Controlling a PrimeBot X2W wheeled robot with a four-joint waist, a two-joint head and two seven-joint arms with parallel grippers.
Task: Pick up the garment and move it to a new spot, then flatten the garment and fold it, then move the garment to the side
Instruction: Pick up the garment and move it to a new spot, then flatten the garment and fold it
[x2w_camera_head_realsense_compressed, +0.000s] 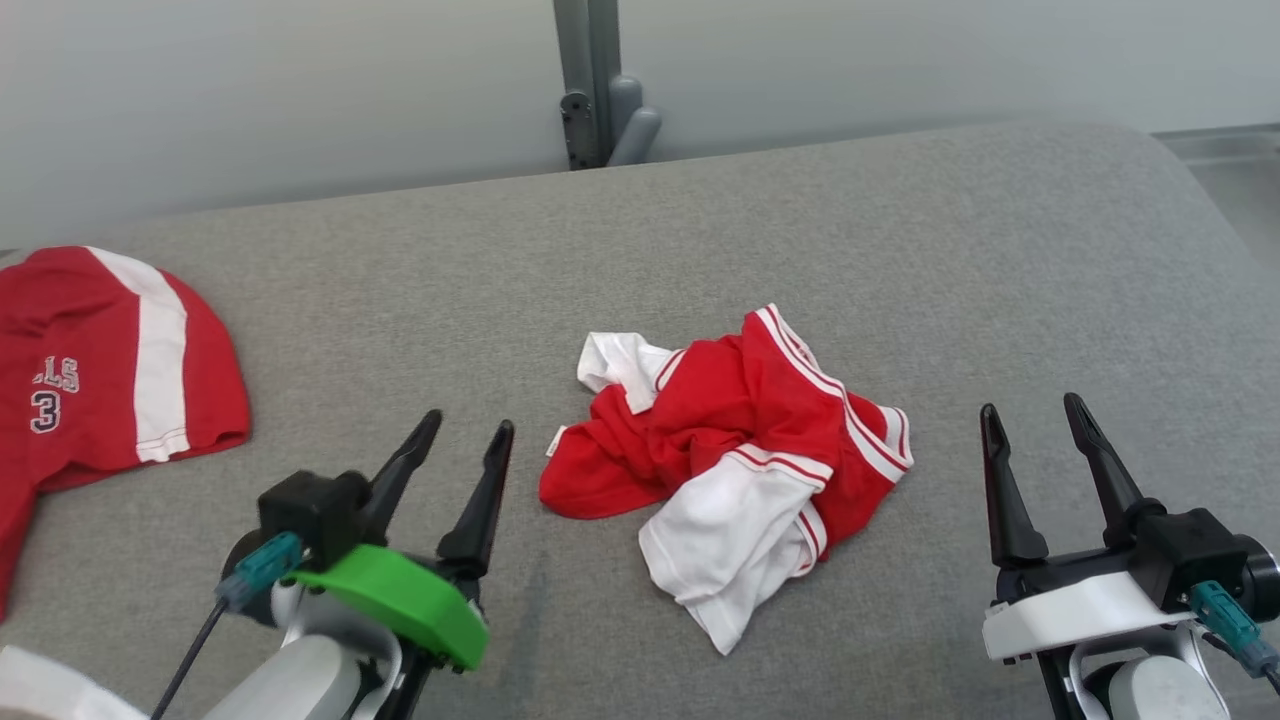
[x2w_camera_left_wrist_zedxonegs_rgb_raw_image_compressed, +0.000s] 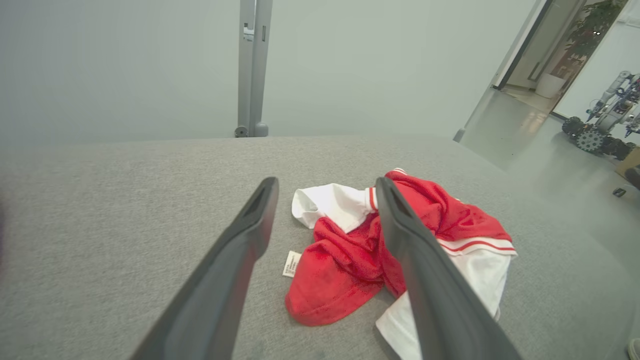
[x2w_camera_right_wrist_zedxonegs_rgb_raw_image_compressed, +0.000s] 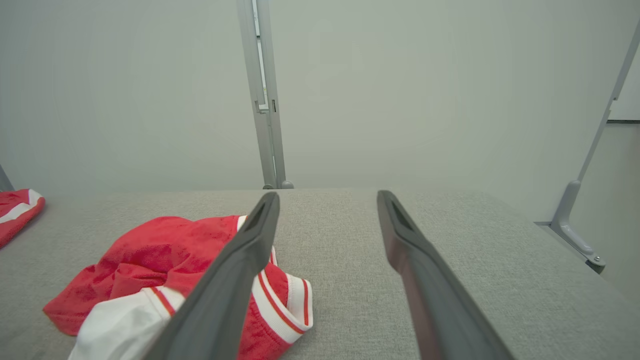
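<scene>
A red and white garment (x2w_camera_head_realsense_compressed: 735, 455) lies crumpled in a heap near the middle of the grey padded surface (x2w_camera_head_realsense_compressed: 700, 230). My left gripper (x2w_camera_head_realsense_compressed: 470, 425) stands open to the garment's left, a short way off, with nothing between its fingers. In the left wrist view the garment (x2w_camera_left_wrist_zedxonegs_rgb_raw_image_compressed: 350, 255) lies just beyond the open left gripper (x2w_camera_left_wrist_zedxonegs_rgb_raw_image_compressed: 325, 185), with a small white label showing at its near edge. My right gripper (x2w_camera_head_realsense_compressed: 1035, 410) is open to the garment's right, holding nothing. The right wrist view has the garment (x2w_camera_right_wrist_zedxonegs_rgb_raw_image_compressed: 150, 260) at lower left, beside the open right gripper (x2w_camera_right_wrist_zedxonegs_rgb_raw_image_compressed: 327, 197).
A second red shirt with a white stripe (x2w_camera_head_realsense_compressed: 90, 380) lies spread at the surface's far left. A grey post (x2w_camera_head_realsense_compressed: 590, 80) stands against the pale wall behind. The surface's right end curves off to the floor (x2w_camera_head_realsense_compressed: 1240, 190). Another wheeled robot (x2w_camera_left_wrist_zedxonegs_rgb_raw_image_compressed: 600, 130) stands down the corridor.
</scene>
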